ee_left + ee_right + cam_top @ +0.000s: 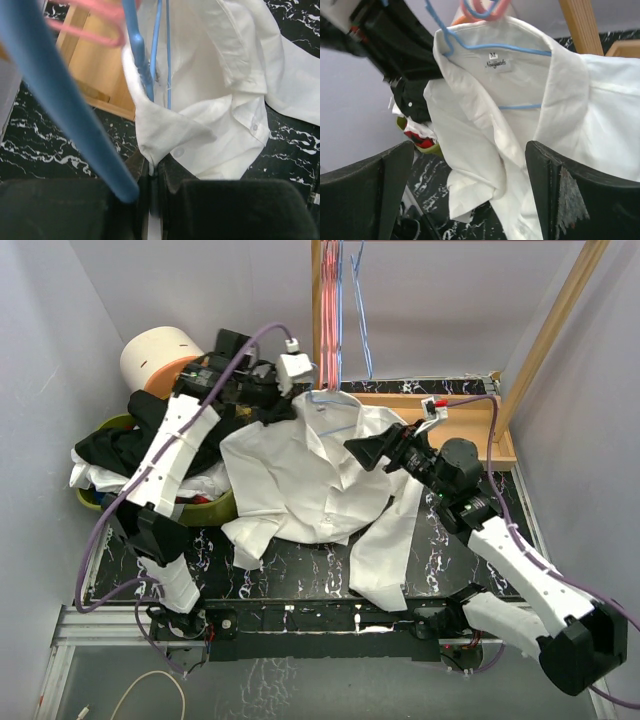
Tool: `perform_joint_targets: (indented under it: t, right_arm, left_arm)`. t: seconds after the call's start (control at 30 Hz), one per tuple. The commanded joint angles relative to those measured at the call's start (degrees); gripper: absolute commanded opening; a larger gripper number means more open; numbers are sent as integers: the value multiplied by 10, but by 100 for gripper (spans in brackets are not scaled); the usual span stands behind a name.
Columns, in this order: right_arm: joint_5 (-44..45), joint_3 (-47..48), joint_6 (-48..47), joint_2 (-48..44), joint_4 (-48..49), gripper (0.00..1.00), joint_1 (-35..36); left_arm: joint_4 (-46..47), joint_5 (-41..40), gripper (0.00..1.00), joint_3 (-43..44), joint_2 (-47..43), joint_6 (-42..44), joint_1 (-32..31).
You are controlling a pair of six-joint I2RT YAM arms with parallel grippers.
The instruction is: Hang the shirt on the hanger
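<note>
The white shirt [310, 480] lies spread on the black marble table, its collar lifted towards the back. The light-blue hanger [336, 405] sits inside the collar. In the right wrist view the hanger [520, 50] runs under the collar by the "M" label of the shirt [485, 125]. My left gripper [291, 408] is shut on a corner of the shirt's front edge [165, 130] at the collar, next to the hanger wire [144, 65]. My right gripper [362, 452] is open and empty, hovering over the shirt's chest; its fingers [560, 200] stand wide apart.
Pink hangers [330, 310] and another blue one hang from the wooden rack [455, 415] at the back. A green basket [215, 508] of clothes with a black garment [130, 445] is at the left. A peach cylinder [160, 355] stands behind it.
</note>
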Motion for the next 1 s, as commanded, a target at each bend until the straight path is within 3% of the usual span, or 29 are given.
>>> perform_joint_targets:
  t: [0.0,0.1,0.17,0.3,0.43,0.53,0.6,0.7,0.97]
  right_arm:
    - [-59,-14,-209,-80,17,98,3]
    - [-81,-58,-333,-161,40,98,3]
    - [-62,-36,-413,-183,-14,99,2]
    - [-64,22,-561,-153,-163,98,-3]
    - [-173,53,-666,-112,-265,99,-44]
    - [-299,96,-681,-88,-329,98,-90]
    - [-338,136,-704,-56,-417,95,-97]
    - [-338,158,-732,-25,-474,85,-96]
    - [-341,197,-717,-12,-514,81,-96]
  left_arm:
    - [-63,175,0,-15,-71,65,56]
    - [-117,218,0,-44,-81,136,57]
    - [-145,239,0,-59,-86,180,57]
    - [-228,283,0,-77,-94,304,57]
    - [-274,308,0,-125,-120,427,57]
    - [-249,307,0,-168,-143,440,57]
    - [-229,307,0,-190,-155,440,57]
    - [-219,313,0,-204,-161,445,56]
    - [-184,309,0,-223,-160,420,57]
